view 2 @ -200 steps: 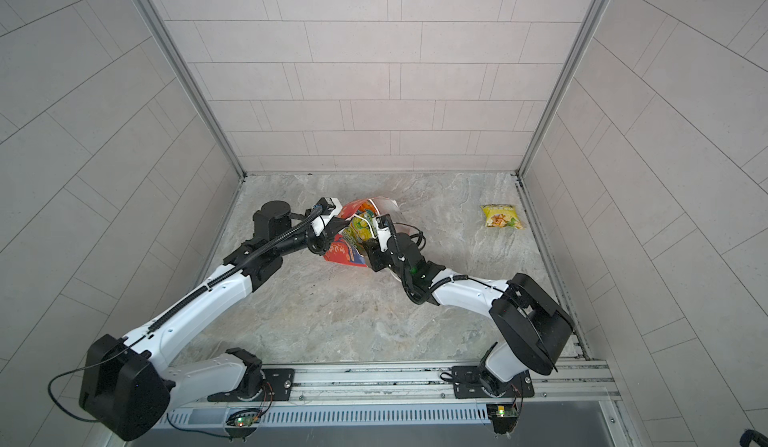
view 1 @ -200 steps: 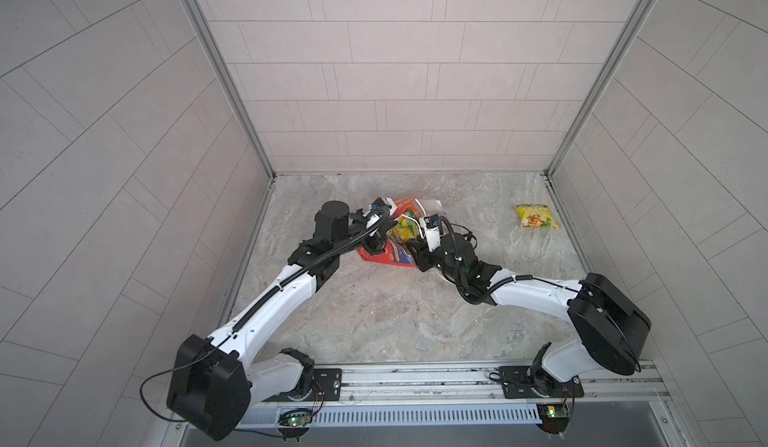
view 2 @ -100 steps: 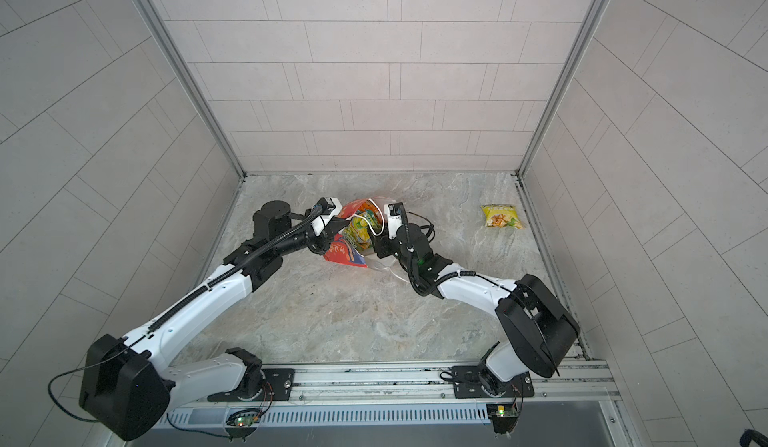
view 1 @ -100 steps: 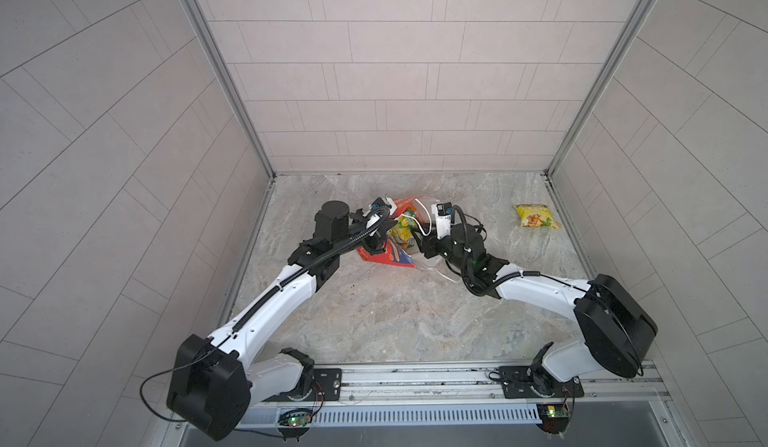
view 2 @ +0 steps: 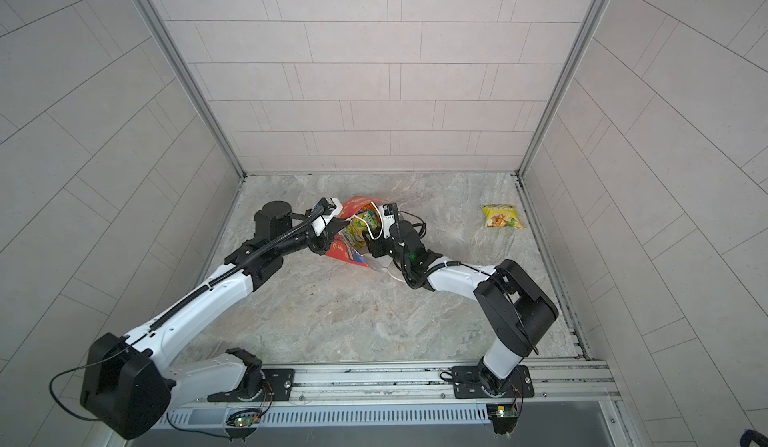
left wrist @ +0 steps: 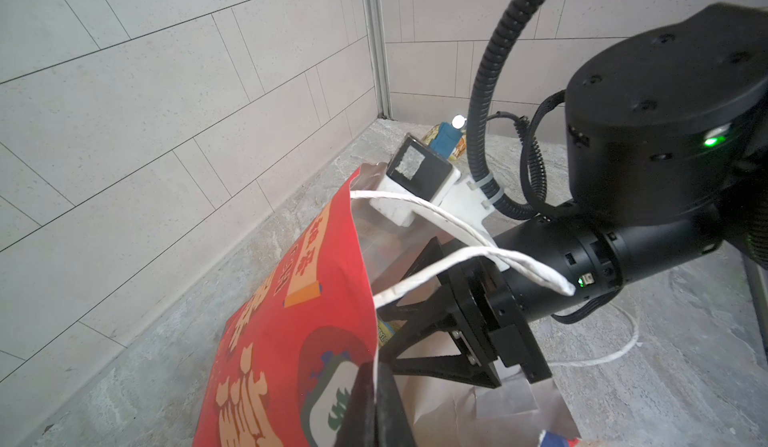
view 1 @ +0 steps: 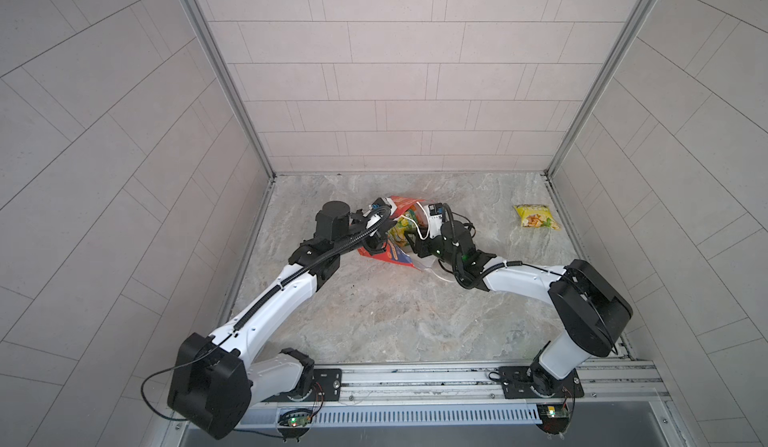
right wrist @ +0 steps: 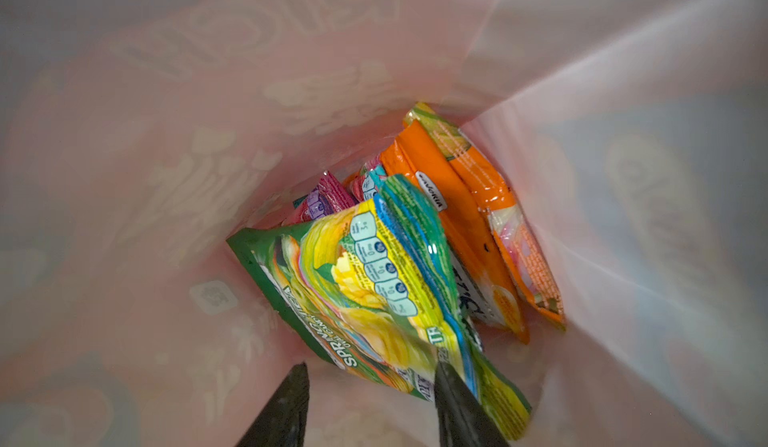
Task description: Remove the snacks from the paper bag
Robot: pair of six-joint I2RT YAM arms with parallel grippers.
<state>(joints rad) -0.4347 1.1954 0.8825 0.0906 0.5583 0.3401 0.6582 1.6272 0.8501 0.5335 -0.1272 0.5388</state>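
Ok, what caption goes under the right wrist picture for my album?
Right end effector open inside the paper bag, poised over the green packet lying on the other snacks.

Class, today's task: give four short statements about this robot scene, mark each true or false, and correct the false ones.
1. The right gripper is inside the paper bag, jaws open. True.
2. The left gripper is open, clear of the bag. False: it is shut on the bag's rim.
3. A yellow packet lies on the table outside the bag. True.
4. The bag is empty. False: a green packet, an orange packet and a pink packet lie inside.
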